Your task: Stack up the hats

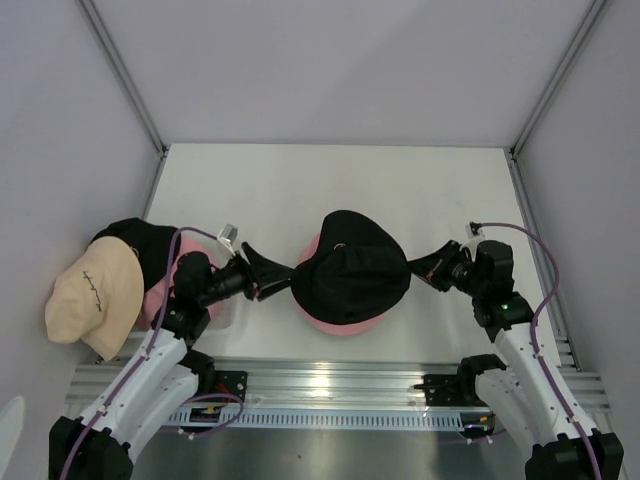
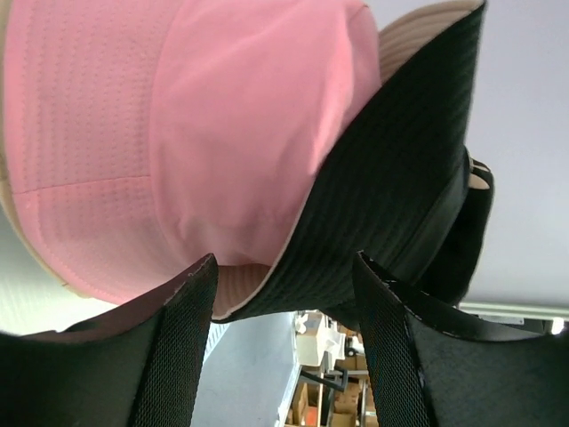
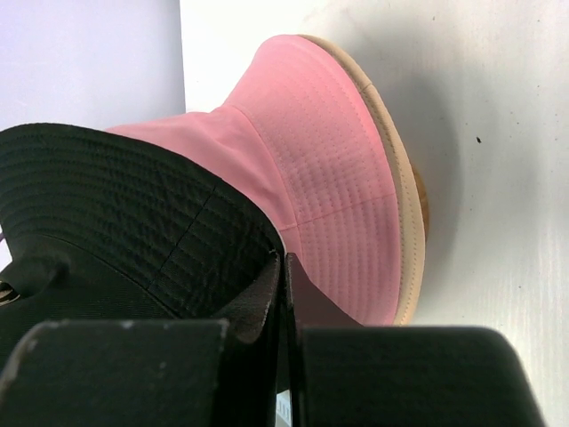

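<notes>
Centrally, ribbed black hat (image 1: 350, 268) drapes stitched pink hat (image 1: 342, 325).

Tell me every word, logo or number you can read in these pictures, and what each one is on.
On the cream hat, far left: a thin line of dark script embroidery, too small to read.
On the black hat in the middle, lying over the pink hat: a tiny pale mark on its crown, too small to make out.
Nothing else shows lettering, and the two wrist views show only plain fabric.

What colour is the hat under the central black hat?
Pink hat, cream-edged brim; right wrist view shows it best.
</notes>
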`<state>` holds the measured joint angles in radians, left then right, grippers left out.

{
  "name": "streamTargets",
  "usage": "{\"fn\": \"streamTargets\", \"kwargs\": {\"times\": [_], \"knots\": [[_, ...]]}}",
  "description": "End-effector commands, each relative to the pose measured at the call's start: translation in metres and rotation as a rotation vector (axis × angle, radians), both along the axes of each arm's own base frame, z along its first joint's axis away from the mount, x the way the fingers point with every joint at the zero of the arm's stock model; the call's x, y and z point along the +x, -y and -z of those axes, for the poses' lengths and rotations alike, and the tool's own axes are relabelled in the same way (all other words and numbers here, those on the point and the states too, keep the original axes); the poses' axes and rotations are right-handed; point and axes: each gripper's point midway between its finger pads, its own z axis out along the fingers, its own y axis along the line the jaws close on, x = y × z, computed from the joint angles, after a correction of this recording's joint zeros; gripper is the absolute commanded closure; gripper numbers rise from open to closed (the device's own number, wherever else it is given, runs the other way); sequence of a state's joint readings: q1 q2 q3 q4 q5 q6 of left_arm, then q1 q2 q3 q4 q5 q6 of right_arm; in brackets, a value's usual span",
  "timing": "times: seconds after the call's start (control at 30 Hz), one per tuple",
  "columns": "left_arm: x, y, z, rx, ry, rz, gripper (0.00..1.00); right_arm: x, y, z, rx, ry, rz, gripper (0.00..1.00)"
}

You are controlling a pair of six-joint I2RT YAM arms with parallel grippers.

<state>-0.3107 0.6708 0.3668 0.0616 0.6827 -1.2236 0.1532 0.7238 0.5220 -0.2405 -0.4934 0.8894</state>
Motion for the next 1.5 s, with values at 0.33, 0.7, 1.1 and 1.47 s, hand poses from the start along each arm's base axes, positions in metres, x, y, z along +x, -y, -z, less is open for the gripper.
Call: {"fn": "streamTargets", "kwargs": {"times": [0.33,0.7,1.1,1.47], "knots": [[-0.001,0.019,-0.018,-0.098,0.066,0.087,0.47,0.005,-0.007,-0.017,-0.007,0.039,0.002,1.0],[0.012,0.018,-0.024,-0.103,0.071,0.036,0.99,0.005,-0.007,-0.011,-0.022,0.005,0.014,1.0],[0.03,-0.037,-0.001,0.175,-0.004,-0.332,0.99,0.006,0.0,-0.012,-0.064,-0.142,0.062,1.0],[0.037,-0.047,0.061,0.35,-0.183,-0.38,0.99,0.003,0.007,0.012,-0.129,-0.227,0.079,1.0]]}}
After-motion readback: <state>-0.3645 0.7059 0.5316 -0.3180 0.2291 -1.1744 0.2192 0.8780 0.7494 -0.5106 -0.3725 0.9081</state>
